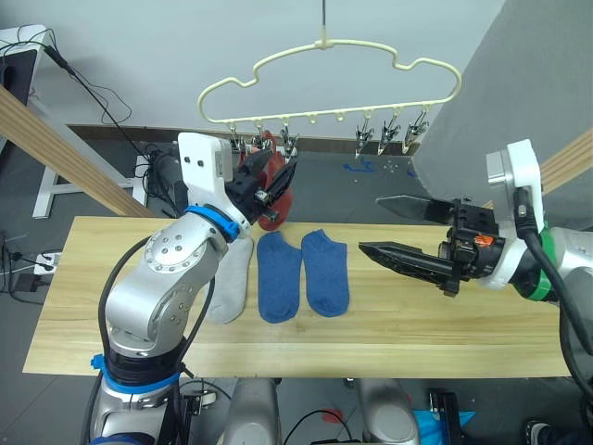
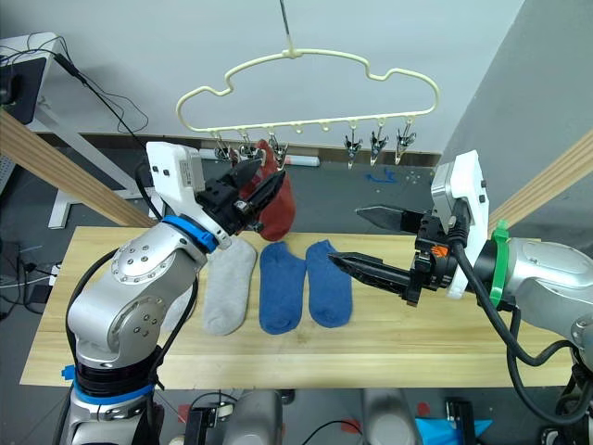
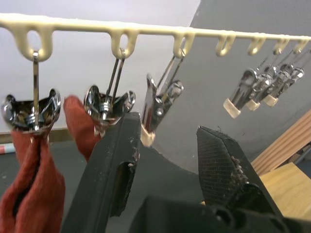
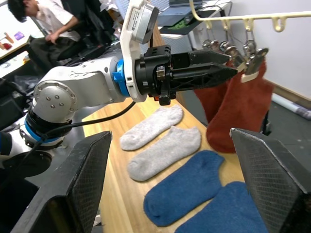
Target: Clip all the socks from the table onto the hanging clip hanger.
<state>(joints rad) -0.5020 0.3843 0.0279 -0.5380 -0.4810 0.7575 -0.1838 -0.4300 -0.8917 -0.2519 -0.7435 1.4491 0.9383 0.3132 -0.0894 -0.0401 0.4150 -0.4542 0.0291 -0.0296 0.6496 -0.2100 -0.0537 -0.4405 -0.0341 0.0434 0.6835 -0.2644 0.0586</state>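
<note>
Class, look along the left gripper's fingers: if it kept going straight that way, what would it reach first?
Probably the empty metal clip just ahead of the left gripper, beside the hung red socks; depth is uncertain.

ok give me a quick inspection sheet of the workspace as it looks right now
Surface: light wood table, right half bare.
Job's things: two rust red socks hang from the leftmost clips of the clip hanger; two grey socks and two blue socks lie flat side by side on the table.
Clutter: nothing seen on the table.
Grippers: left gripper open, raised at the third clip, holding nothing; right gripper open wide above the table, to the right of the blue socks, empty.
Cables: black cables run along the wall and floor behind the table.
Surroundings: grey partition at right; a person sits at a desk.
</note>
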